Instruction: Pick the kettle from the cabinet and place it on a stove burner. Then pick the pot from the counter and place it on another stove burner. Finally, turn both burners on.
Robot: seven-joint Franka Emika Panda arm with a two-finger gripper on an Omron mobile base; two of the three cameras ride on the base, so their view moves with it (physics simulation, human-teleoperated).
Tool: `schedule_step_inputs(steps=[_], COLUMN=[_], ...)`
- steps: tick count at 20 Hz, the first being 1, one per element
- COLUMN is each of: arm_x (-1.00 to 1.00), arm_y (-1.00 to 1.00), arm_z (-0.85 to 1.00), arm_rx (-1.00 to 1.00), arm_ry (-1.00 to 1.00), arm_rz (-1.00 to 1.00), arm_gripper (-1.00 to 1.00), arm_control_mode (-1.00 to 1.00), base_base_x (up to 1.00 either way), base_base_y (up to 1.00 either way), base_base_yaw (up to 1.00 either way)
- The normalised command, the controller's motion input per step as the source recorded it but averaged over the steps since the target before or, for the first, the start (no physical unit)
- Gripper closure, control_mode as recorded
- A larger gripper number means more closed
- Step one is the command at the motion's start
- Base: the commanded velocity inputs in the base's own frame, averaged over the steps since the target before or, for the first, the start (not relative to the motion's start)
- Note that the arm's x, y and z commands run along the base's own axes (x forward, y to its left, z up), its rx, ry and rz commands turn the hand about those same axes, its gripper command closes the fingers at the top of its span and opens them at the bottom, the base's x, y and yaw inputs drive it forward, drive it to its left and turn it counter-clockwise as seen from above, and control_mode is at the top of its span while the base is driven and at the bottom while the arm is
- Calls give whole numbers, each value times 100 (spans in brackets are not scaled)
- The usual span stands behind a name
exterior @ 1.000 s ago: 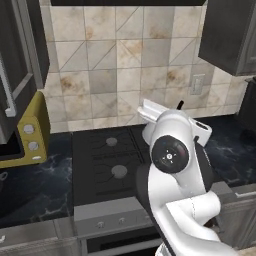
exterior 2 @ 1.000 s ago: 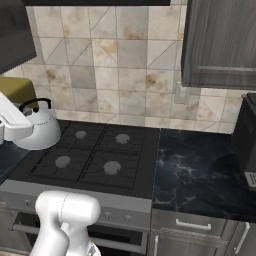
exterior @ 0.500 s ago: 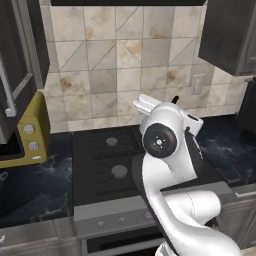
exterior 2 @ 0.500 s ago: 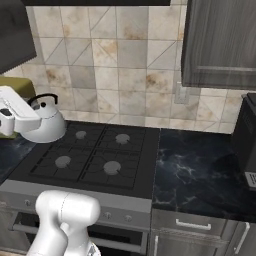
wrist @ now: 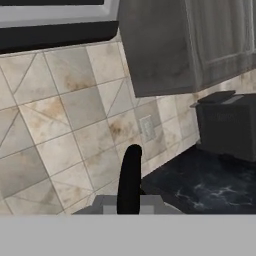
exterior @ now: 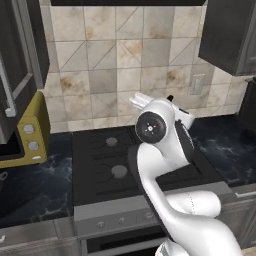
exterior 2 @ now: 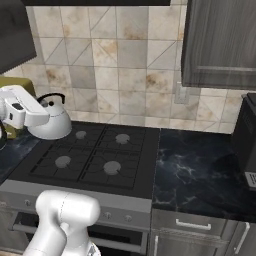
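Over the middle of the cooktop (exterior 2: 95, 160), the gripper (exterior 2: 39, 114) is clamped on the black arched handle of the kettle (exterior 2: 51, 122), carrying it well above the stove in the right base view. Kettle body hangs below the hand, high up and still away from the rear-left burner (exterior 2: 80, 134). Hand view shows the dark handle (wrist: 129, 180) rising up the middle, with tiled wall and the counter (wrist: 210, 182) beyond. In the left base view the arm's wrist and hand block most of the kettle; the front-left burner (exterior: 119, 171) is bare.

Risks from here, as a judgement: the grip is on a thin arched handle, so the kettle could swing or tilt when lowered, and land with its base half on a grate bar and rock. Releasing too high would drop it and let it slide off the burner. It hangs well away from the cooktop's left edge and the yellow microwave (exterior: 30, 137), but a sideways drift could still set it down off the burner. No pot seen in these views.
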Motion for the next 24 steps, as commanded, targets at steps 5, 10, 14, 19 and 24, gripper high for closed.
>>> schedule_step_inputs(steps=[5, 10, 14, 19, 24], arm_x=[41, 36, 34, 28, 18], arm_y=[2, 12, 19, 21, 11], arm_z=[-18, -23, -24, -21, -17], arm_rx=[-1, -4, -4, -4, -3], arm_ry=[2, 0, 0, 0, 2], arm_rz=[-4, -8, -8, -8, -6], arm_gripper=[100, 100, 100, 100, 100], arm_control_mode=[-100, -100, -100, -100, -100], base_base_x=[0, 0, 0, 0, 0], base_base_y=[0, 0, 0, 0, 0], base_base_yaw=[0, 0, 0, 0, 0])
